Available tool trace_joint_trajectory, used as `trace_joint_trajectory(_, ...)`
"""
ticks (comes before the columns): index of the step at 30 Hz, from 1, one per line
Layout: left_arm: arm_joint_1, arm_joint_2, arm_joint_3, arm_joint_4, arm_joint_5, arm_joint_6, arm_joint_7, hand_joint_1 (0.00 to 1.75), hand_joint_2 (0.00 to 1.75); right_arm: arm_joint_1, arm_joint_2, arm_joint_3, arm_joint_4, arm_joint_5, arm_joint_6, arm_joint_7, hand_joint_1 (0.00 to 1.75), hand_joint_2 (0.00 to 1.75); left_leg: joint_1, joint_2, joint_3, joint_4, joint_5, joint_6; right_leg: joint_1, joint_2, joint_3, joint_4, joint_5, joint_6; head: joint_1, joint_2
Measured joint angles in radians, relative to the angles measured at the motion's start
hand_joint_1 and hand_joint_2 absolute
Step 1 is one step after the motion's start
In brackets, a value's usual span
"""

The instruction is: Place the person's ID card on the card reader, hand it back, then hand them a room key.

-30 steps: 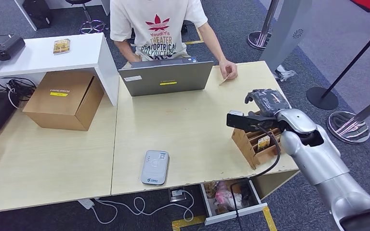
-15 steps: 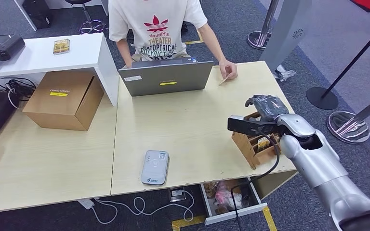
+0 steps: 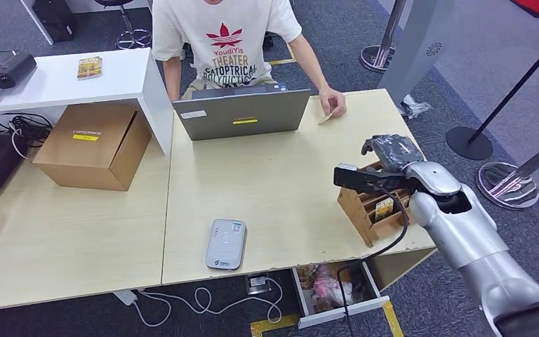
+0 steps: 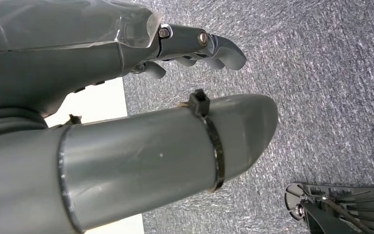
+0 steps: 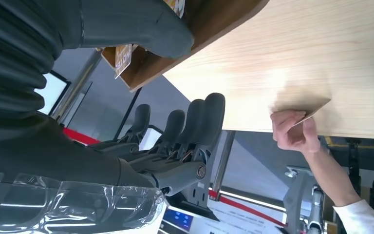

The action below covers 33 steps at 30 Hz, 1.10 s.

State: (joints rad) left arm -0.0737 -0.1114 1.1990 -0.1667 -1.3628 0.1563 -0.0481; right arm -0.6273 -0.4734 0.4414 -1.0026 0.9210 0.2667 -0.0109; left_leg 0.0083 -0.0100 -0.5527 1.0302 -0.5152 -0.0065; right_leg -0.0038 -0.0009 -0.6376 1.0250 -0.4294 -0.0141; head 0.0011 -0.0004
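Observation:
A person across the table pinches a tan ID card [image 3: 328, 116] on edge against the tabletop; it also shows as the card [image 5: 306, 108] in the right wrist view. The grey card reader [image 3: 226, 244] lies near the table's front edge. My right hand [image 3: 391, 150] hovers over the far end of a wooden card holder [image 3: 365, 214] with room key cards [image 3: 384, 208] in its slots. Its fingers [image 5: 195, 122] are spread and hold nothing, well short of the ID card. My left hand [image 4: 190, 44] hangs over grey carpet with nothing in it.
An open laptop [image 3: 242, 112] stands between the person and the reader. A cardboard box [image 3: 95, 144] sits at the left beside a white side table [image 3: 63, 77]. An open drawer [image 3: 337, 291] juts out below the front edge. Stanchion bases [image 3: 505, 184] stand on the right.
My right hand has drifted slightly right and down over the holder. The person's torso has shifted a little left; the ID card stays where it was.

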Motion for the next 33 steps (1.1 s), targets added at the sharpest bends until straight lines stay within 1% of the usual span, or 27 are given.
trace_joint_trajectory(6, 0.000, 0.000, 0.000, 0.000, 0.002, 0.001, -0.001, 0.00, 0.00, -0.018, -0.004, 0.000, 0.002, 0.001, 0.004, -0.002, 0.85, 1.75, 0.000, 0.000, 0.000, 0.000, 0.000, 0.000, 0.000, 0.000, 0.000, 0.000, 0.000, 0.000, 0.000, 0.000)
trace_joint_trajectory(9, 0.001, 0.000, 0.000, 0.000, 0.002, 0.001, -0.002, 0.00, 0.00, -0.026, -0.013, 0.002, 0.003, -0.004, 0.013, -0.004, 0.85, 1.75, 0.000, 0.000, 0.000, 0.000, 0.000, 0.000, 0.000, 0.000, 0.000, 0.000, 0.000, 0.000, 0.000, 0.000)
trace_joint_trajectory(19, 0.002, 0.000, 0.000, 0.000, 0.006, 0.001, -0.002, 0.00, 0.00, -0.031, -0.050, 0.011, 0.002, -0.034, 0.042, -0.015, 0.75, 1.75, 0.000, 0.000, 0.000, 0.000, 0.000, 0.000, 0.000, 0.000, 0.000, 0.000, 0.000, 0.000, 0.000, 0.000)
trace_joint_trajectory(24, 0.002, 0.000, 0.001, 0.000, 0.008, 0.001, -0.004, 0.00, 0.00, -0.042, -0.070, 0.023, 0.001, -0.041, 0.063, -0.027, 0.76, 1.75, 0.000, 0.000, 0.000, 0.000, 0.000, 0.000, 0.000, 0.000, 0.000, 0.000, 0.000, 0.000, 0.000, 0.000)
trace_joint_trajectory(31, 0.002, 0.000, 0.001, 0.000, 0.010, 0.001, -0.005, 0.00, 0.00, -0.063, -0.092, 0.038, 0.002, -0.059, 0.076, -0.040, 0.82, 1.75, 0.000, 0.000, 0.000, 0.000, 0.000, 0.000, 0.000, 0.000, 0.000, 0.000, 0.000, 0.000, 0.000, 0.000)
trace_joint_trajectory(33, 0.002, 0.000, 0.001, 0.000, 0.011, 0.001, -0.005, 0.00, 0.00, -0.068, -0.095, 0.045, 0.002, -0.065, 0.076, -0.043, 0.86, 1.75, 0.000, 0.000, 0.000, 0.000, 0.000, 0.000, 0.000, 0.000, 0.000, 0.000, 0.000, 0.000, 0.000, 0.000)
